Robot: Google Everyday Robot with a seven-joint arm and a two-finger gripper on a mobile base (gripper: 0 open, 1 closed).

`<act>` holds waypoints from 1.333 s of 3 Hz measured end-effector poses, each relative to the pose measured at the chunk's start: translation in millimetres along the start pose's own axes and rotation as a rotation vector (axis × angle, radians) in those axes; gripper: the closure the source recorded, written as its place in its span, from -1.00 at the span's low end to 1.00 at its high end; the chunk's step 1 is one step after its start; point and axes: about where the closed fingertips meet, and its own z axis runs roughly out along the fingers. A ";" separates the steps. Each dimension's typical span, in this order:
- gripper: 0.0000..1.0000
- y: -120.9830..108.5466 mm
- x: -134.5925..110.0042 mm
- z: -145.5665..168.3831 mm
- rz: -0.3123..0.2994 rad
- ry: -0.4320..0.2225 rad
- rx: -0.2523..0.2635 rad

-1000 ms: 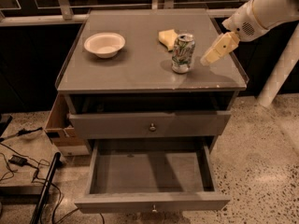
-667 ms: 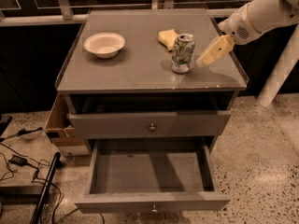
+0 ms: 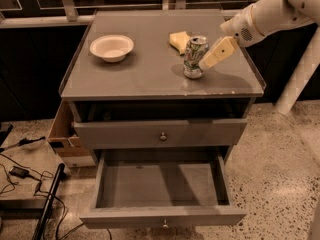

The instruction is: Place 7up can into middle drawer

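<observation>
Robot's cream claw (image 3: 205, 62) has edged in from the right to the silvery-white, green-marked 7up can (image 3: 194, 54), upright on the grey cabinet surface (image 3: 145, 69); open or clamped, cannot tell. The wide grey wooden middle drawer (image 3: 160, 186) gapes below, so a grasp looks imminent

claw (image 3: 206, 63) — shifted left | now against the 7up can (image 3: 194, 54) — right side

Tabletop (image 3: 145, 76) — bowl (image 3: 111, 47), sponge (image 3: 178, 40), can (image 3: 194, 57) — jaws beside.
</observation>
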 end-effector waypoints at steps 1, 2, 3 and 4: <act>-1.00 6.2 -12.0 12.7 -0.010 -0.023 -0.034; -1.00 12.4 -16.5 27.0 -0.013 -0.038 -0.064; -1.00 14.9 -13.7 41.4 -0.009 -0.040 -0.082; -0.46 13.4 -9.5 55.0 -0.005 -0.051 -0.078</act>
